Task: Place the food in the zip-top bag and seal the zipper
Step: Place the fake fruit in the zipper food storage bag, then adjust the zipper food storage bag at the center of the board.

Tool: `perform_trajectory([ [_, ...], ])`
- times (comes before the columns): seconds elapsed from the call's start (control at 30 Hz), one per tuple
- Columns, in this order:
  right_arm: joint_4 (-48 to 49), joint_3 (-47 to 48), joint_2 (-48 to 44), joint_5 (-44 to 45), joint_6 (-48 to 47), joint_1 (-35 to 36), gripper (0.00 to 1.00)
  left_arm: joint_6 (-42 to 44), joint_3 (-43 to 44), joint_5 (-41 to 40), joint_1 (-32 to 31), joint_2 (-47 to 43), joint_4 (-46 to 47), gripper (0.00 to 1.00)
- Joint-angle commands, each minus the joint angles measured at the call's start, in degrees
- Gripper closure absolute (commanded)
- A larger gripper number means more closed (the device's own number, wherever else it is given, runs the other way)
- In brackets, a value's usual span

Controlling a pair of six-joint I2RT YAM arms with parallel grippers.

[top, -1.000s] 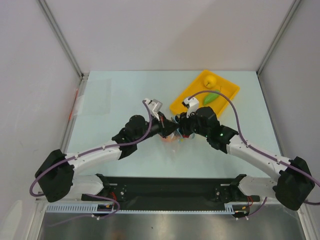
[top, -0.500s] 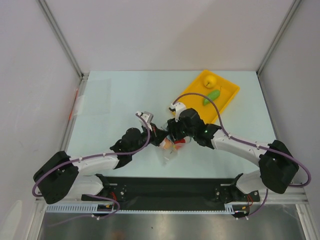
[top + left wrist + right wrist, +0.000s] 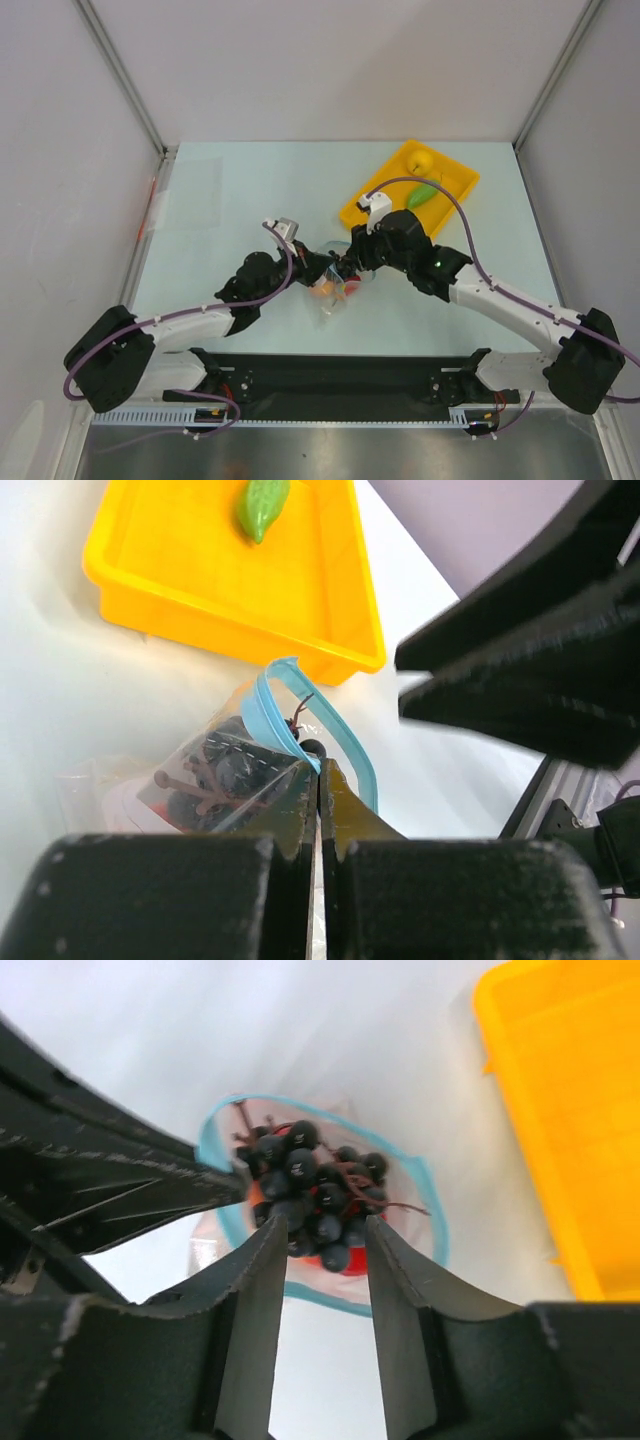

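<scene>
On the counter, the tray lies beyond and to the right of the bag, nearest my right arm. My left end effector is pinched shut on the zipper. My right end effector hangs part-open and empty over the grapes inside. The green fruit lies diagonally, with the yellow fruit behind it.

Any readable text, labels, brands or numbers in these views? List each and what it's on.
No readable text in any view.
yellow tray: plain, no label or print.
zip-top bag: clear plastic, no print visible.
left arm and right arm: no lettering legible; any marking there is too small to read in the top view.
</scene>
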Motion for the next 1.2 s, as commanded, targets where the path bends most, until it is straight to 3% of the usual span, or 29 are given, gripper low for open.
perform_trajectory([
  [0.0, -4.79, 3.51, 0.88, 0.91, 1.71, -4.12, 0.59, 0.2, 0.75, -1.84, 0.48, -2.34, -0.43, 1.0],
  [0.2, -5.24, 3.61, 7.73, -7.18, 2.94, -7.83, 0.41, 0.02, 1.01, -2.62, 0.83, -2.34, -2.1, 1.0],
  [0.27, -3.48, 2.47, 8.01, -9.98, 4.0, -10.2, 0.4, -0.07, 1.19, -3.5, 0.92, -2.43, -3.33, 1.0],
  [0.37, -1.37, 0.19, 7.48, -14.9, 6.01, -13.45, 0.4, -0.51, 1.02, -5.35, 1.27, -2.52, -4.74, 1.0],
  [0.53, 0.56, -3.5, 8.0, -12.98, 9.01, -14.51, 0.47, -1.03, 1.19, -4.48, 1.54, -2.26, -4.74, 1.0],
  [0.77, 3.29, -4.39, 11.87, -17.29, 11.65, -15.04, 0.5, -0.68, 1.28, -4.03, 1.54, -2.34, -4.39, 1.0],
  [0.87, 3.55, -4.21, 12.84, -18.34, 12.96, -14.95, 0.56, -0.07, 1.98, -1.76, 1.54, -2.26, -5.09, 1.0],
  [0.93, 4.35, -4.13, 12.93, -19.57, 14.02, -14.86, 0.69, 1.07, 2.94, -0.44, 1.45, -2.61, -5.79, 1.0],
  [0.97, 4.43, -3.95, 12.58, -19.92, 14.2, -14.78, 0.82, 1.6, 3.56, 0.44, 1.45, -2.87, -7.8, 1.0],
  [1.07, 4.52, -3.86, 10.39, -20.54, 14.55, -14.25, 1.0, 3.71, 8.3, 2.38, 0.49, -3.57, -14.12, 1.0],
  [1.17, 4.17, -4.83, 3.9, -15.12, 14.64, -12.94, 1.0, 5.37, 13.31, 2.3, -3.45, -5.15, -21.6, 1.0],
])
